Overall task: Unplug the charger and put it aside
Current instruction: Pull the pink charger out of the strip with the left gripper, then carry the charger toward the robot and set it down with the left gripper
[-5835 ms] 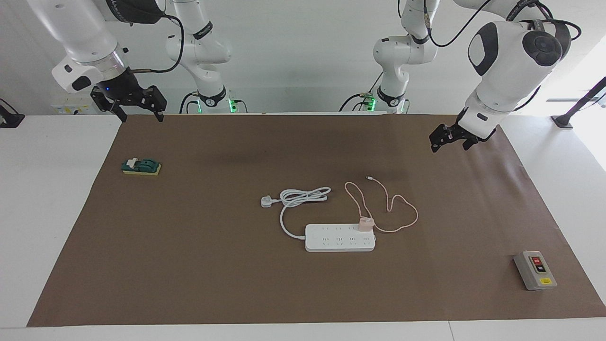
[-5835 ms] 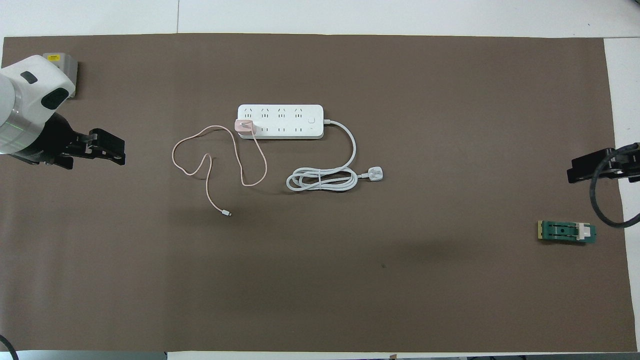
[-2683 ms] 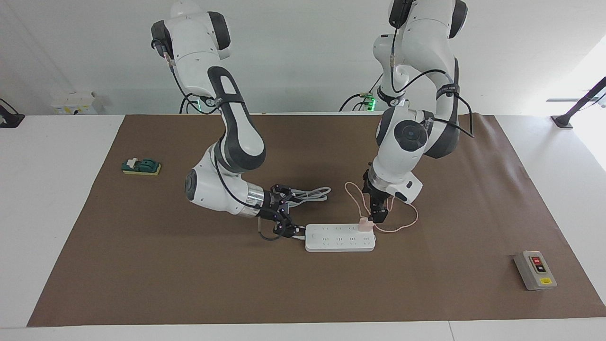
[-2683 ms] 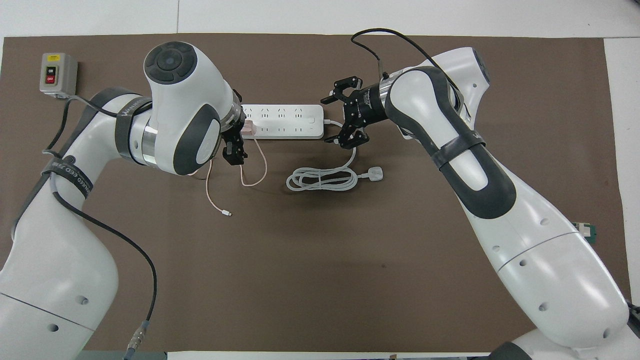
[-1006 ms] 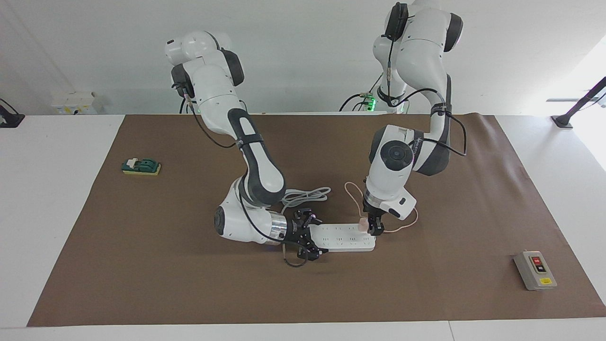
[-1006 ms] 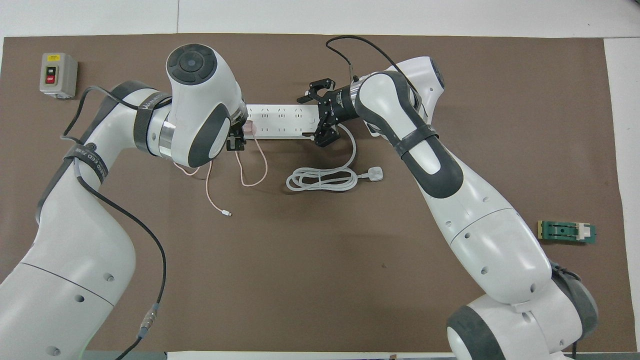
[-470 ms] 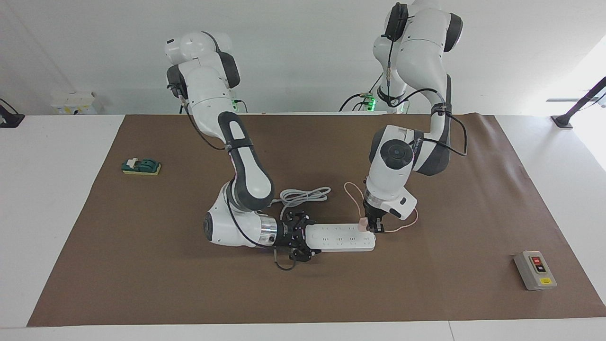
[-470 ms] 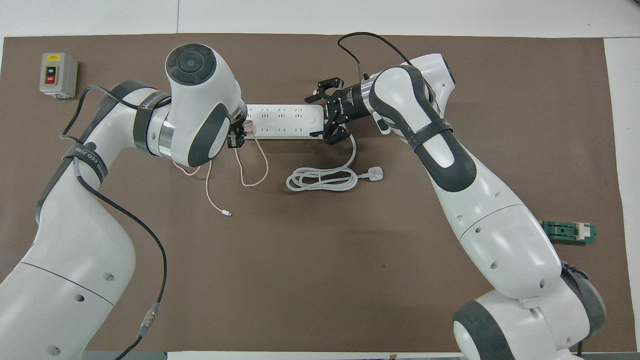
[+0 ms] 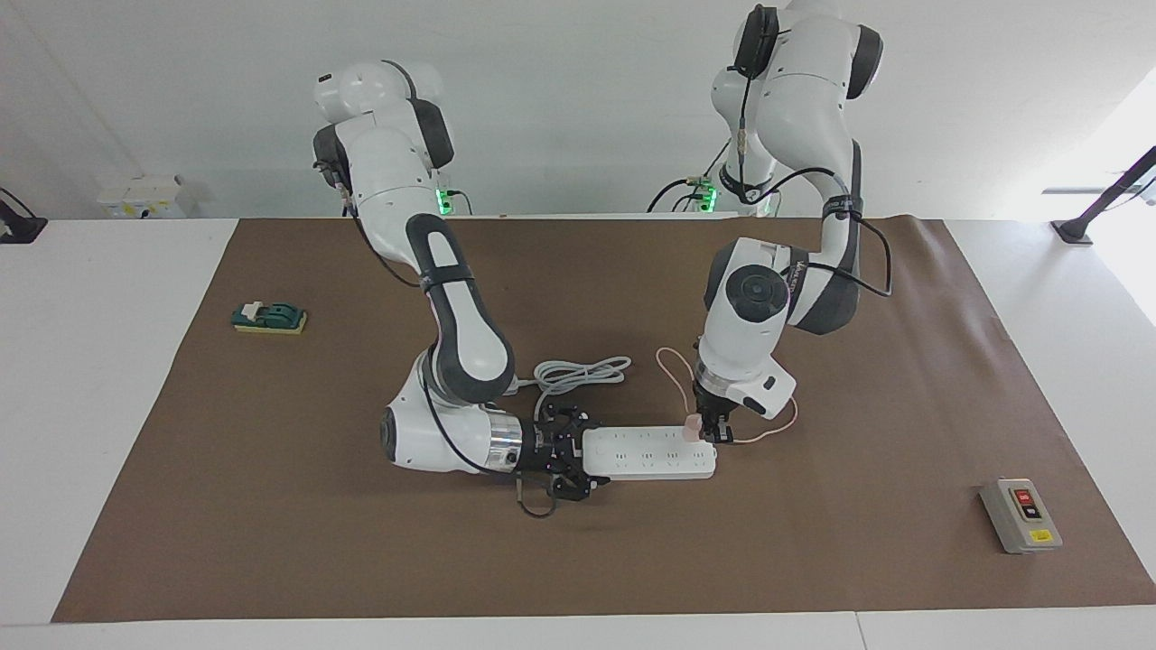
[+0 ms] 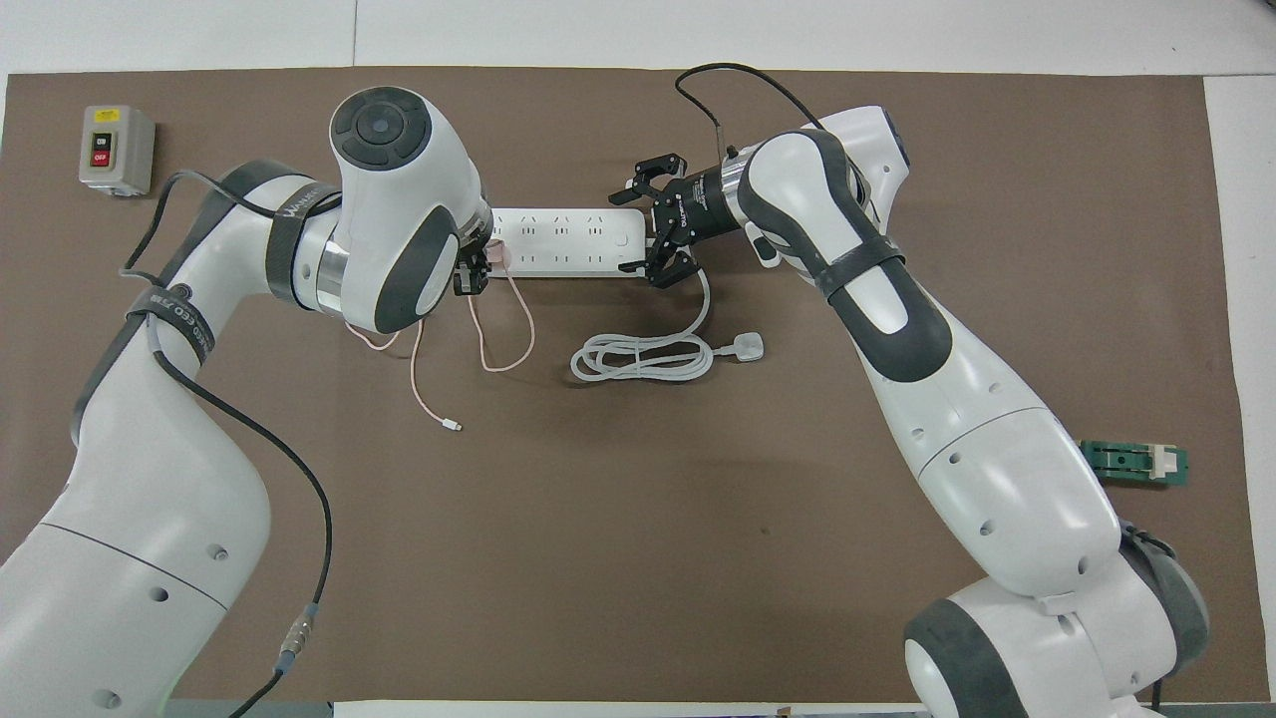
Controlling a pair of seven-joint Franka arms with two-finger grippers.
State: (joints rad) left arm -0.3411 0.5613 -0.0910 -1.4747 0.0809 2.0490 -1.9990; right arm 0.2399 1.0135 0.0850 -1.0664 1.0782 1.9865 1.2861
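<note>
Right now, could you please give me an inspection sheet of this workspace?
Surface: brown mat over a white table.
Job's things: pink charger plugged into the white power strip, at the strip's end toward the left arm.
Clutter: grey switch box; green block.
Grippers: left tool down at the charger; right tool open, its fingers on either side of the strip's other end.
Cables: thin pink charger cable loops on the mat, nearer the robots than the strip; thick white cord coiled beside it, its plug lying loose.
Surroundings: white wall, nothing seen in the way.
</note>
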